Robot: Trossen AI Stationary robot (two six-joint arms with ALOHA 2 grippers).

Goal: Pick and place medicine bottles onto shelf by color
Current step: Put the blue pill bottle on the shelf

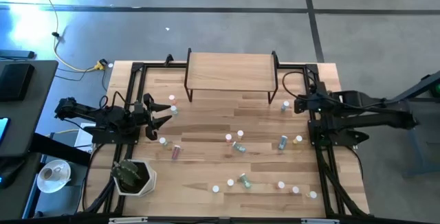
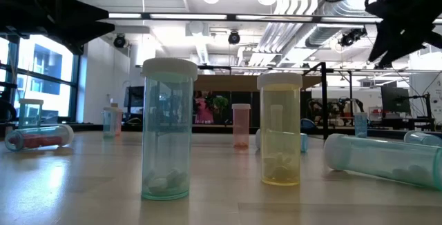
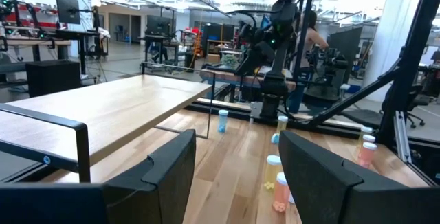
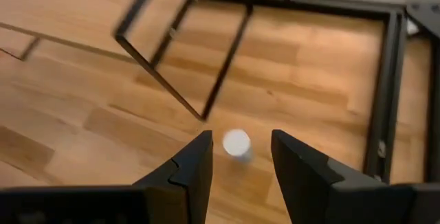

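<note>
Many small white-capped medicine bottles lie scattered in front of the light-wood shelf on black legs, none on it yet; the right gripper hangs fingers parted over one white-capped bottle by the shelf's right leg, likely lining up a grasp; the left gripper waits near the shelf's left end, spread and empty.

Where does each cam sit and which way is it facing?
High: overhead, straight down; shelf, left gripper, right gripper.
Low: table height, level across bottles into the room; arms dark overhead.
Left wrist: along the shelf toward the right arm; own gripper open.
Right wrist: down on a white-capped bottle, gripper open.
Shared: shelf.
</note>
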